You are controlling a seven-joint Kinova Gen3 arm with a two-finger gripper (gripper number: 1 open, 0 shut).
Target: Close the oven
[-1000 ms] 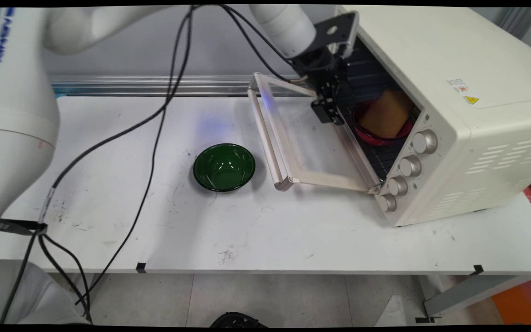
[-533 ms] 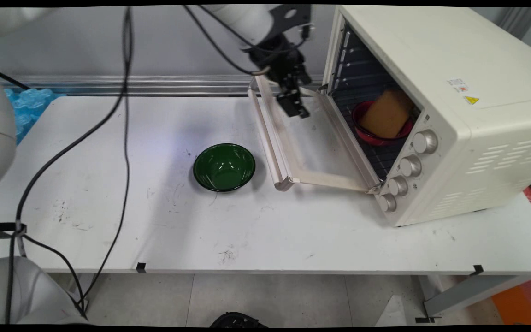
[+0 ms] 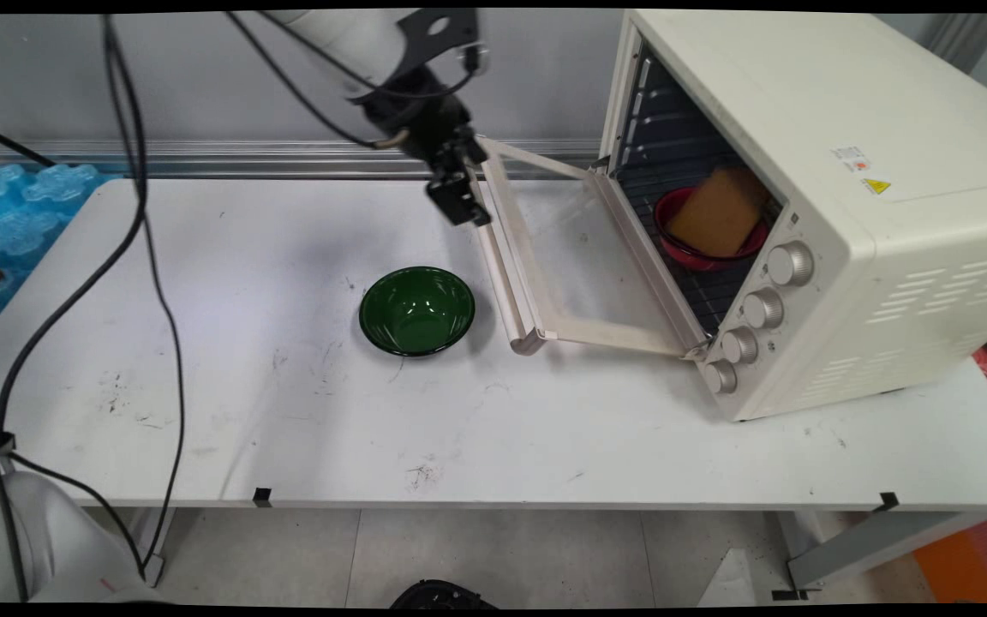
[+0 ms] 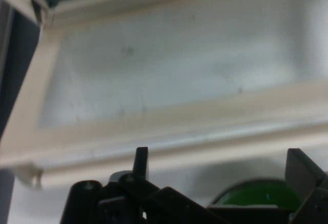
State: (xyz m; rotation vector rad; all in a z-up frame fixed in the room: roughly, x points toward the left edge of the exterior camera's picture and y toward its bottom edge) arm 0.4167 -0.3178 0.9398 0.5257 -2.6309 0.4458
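Hanging above the white table (image 3: 288,403), the black gripper (image 3: 457,199) sits just beside the far end of the handle on the toaster oven's lowered glass door (image 3: 579,257), its fingers spread wide with nothing between them; the hand view shows one fingertip (image 4: 141,158) and its partner set far apart, the door's cream frame (image 4: 169,147) directly ahead. Behind the door, the cream oven (image 3: 810,197) stands open, and on its rack a red bowl (image 3: 699,248) carries a tan, bread-like block (image 3: 716,212) leaning against the back. A green bowl (image 3: 416,310) sits empty on the table, near the door's handle and apart from the gripper. From this close, the risk appears to lie in the door's edge: a sideways or downward drift of the hand could catch a finger on the handle and jolt the door or shift the oven, while the hanging black cables (image 3: 146,257) could snag as the arm swings.
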